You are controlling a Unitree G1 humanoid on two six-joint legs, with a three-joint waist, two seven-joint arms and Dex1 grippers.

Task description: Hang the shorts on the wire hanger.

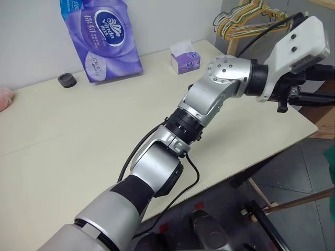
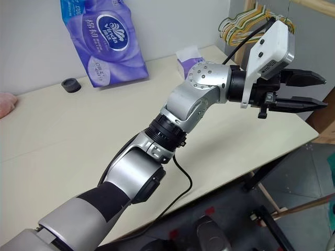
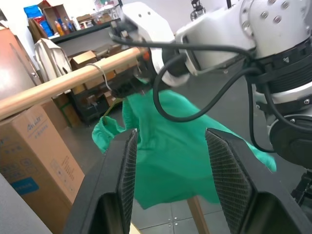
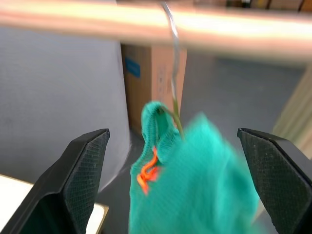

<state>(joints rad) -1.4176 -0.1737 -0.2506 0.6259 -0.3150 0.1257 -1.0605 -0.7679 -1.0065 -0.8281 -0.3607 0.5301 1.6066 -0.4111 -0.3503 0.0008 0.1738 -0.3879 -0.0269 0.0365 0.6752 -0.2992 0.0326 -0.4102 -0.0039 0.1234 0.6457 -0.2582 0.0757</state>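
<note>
Right pincer (image 4: pixel 173 180) wide open, empty, left pincer (image 3: pixel 170 170) parted, shorts (image 4: pixel 195 180) blurred, wire hanger (image 4: pixel 173 78) mostly hidden

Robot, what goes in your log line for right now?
shorts: hanging on hanger | hanger: hooked over wooden rod | right gripper: jaws open, holding nothing | left gripper: open, empty

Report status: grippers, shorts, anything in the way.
Left gripper open, empty. Right gripper wide open. Shorts on wire hanger, hooked over wooden rail. Nothing blocking.
</note>
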